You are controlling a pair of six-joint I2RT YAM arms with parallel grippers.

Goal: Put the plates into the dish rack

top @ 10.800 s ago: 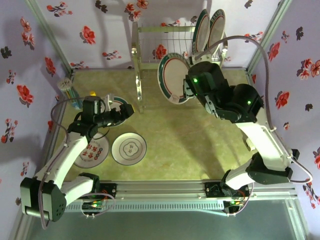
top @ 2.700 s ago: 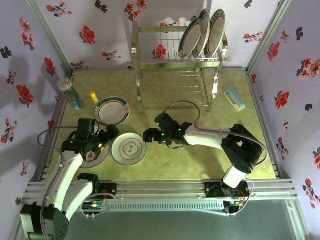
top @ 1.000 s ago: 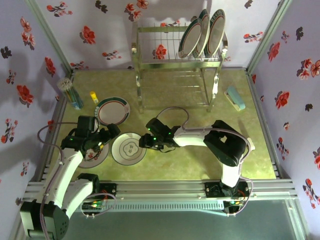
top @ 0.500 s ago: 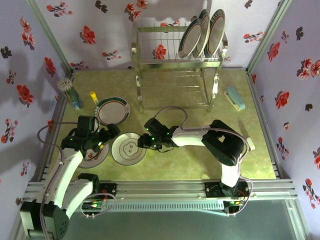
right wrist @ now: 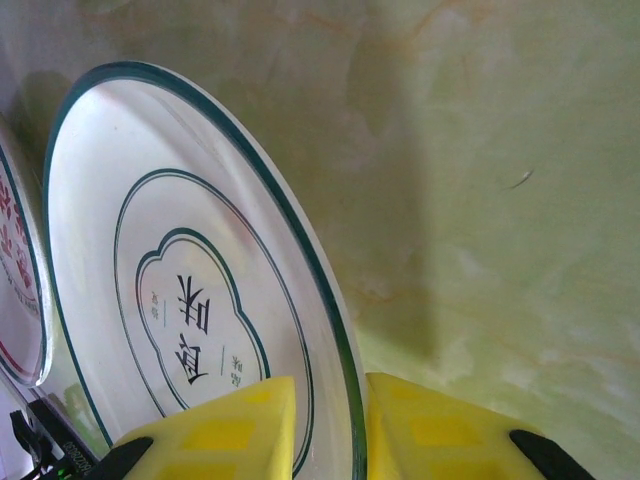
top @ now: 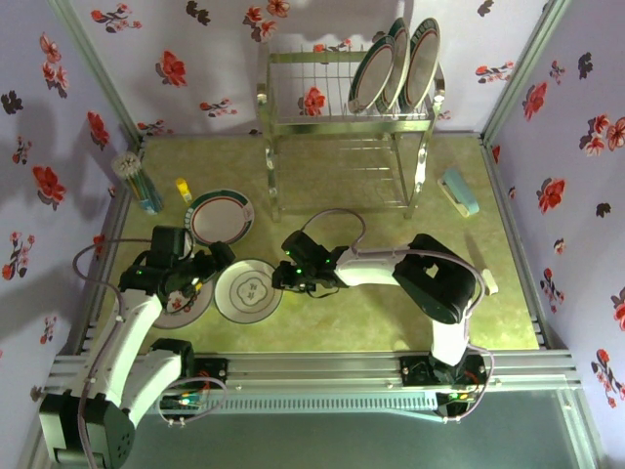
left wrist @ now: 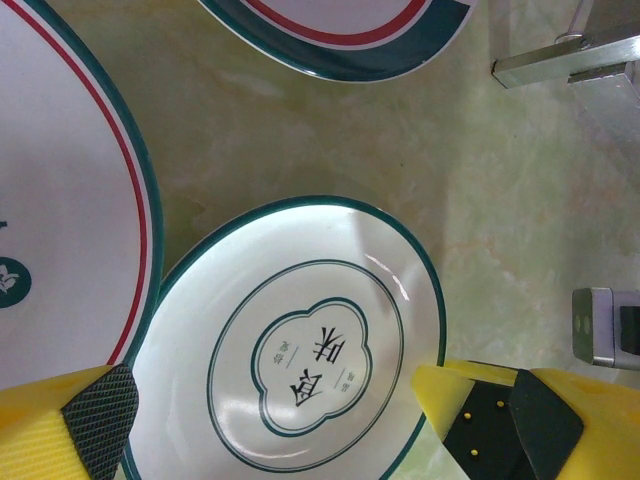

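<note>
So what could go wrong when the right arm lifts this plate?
1. The right end effector pinches only the thin rim of the plate, so the plate may slip or swing.
2. The open left end effector hangs right above that plate; lifting could hit it.

I'm in a lab's mock kitchen booth: flowered wallpaper, aluminium frame, marbled table, dish rack, plates.
</note>
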